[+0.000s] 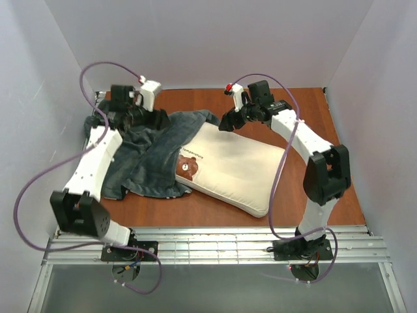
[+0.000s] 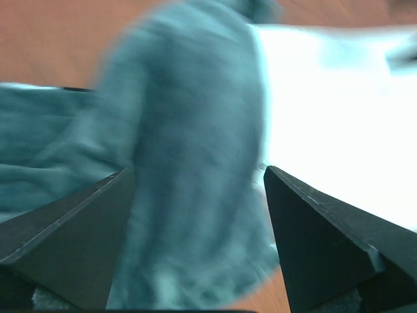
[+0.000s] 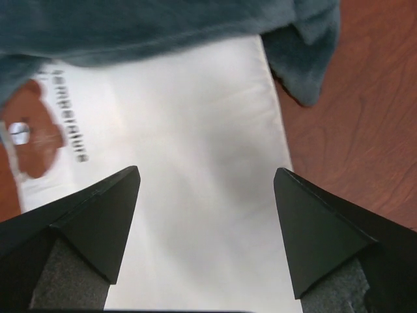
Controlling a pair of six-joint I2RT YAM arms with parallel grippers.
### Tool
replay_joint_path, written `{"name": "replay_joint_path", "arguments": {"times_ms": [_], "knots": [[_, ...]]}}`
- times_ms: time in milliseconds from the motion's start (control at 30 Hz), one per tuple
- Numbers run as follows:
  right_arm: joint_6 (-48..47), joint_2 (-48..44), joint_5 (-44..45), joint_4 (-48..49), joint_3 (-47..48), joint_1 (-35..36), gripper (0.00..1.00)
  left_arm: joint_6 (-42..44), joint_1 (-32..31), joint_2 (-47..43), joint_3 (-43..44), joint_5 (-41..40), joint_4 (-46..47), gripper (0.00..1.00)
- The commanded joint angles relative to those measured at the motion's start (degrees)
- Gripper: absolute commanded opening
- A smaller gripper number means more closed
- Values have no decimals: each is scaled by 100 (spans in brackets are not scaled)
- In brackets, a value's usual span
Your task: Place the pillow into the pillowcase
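Note:
The cream pillow [image 1: 238, 171] lies flat mid-table, its brown bear face [image 1: 189, 169] and dark text at its left end. The grey-teal pillowcase [image 1: 140, 156] is rumpled to the left, one flap draped over the pillow's far-left corner. My left gripper [image 1: 158, 120] hovers over that flap, jaws wide apart; in the left wrist view the blurred pillowcase [image 2: 189, 130] fills the space under the left gripper [image 2: 199, 176], with the pillow [image 2: 339, 117] to its right. My right gripper [image 1: 228, 121] is open above the pillow's far edge. In the right wrist view the right gripper [image 3: 207, 173] frames bare pillow [image 3: 195, 130], below the pillowcase edge [image 3: 163, 26].
The brown wooden table [image 1: 306, 111] is boxed in by pale walls at the back and on both sides. A metal rail [image 1: 215, 242] runs along the near edge by the arm bases. Purple cables [image 1: 32, 176] loop off both arms.

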Motion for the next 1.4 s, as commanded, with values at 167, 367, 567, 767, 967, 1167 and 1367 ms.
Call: {"name": "replay_joint_path", "arguments": {"times_ms": [167, 367, 567, 767, 967, 1167, 1367], "knots": [[204, -1146, -158, -475, -1118, 1010, 78, 389, -1540, -1061, -2102, -1051, 688, 69], [522, -610, 202, 96, -1727, 1362, 77, 554, -2050, -639, -2479, -1841, 1226, 58], [671, 23, 546, 326, -1763, 1600, 44, 713, -2156, -261, -2613, -2115, 1254, 12], [961, 120, 388, 448, -1543, 1591, 1, 626, -2367, -392, -2104, -984, 700, 0], [1514, -47, 352, 730, -1315, 1521, 1, 441, -2666, -700, -1576, 915, 462, 0], [2244, 181, -33, 1222, -991, 1302, 1, 239, -2930, -489, -1812, 708, 532, 0], [1903, 191, -596, 951, -752, 1100, 6, 255, -2272, -1260, -2077, 188, 797, 54]]}}
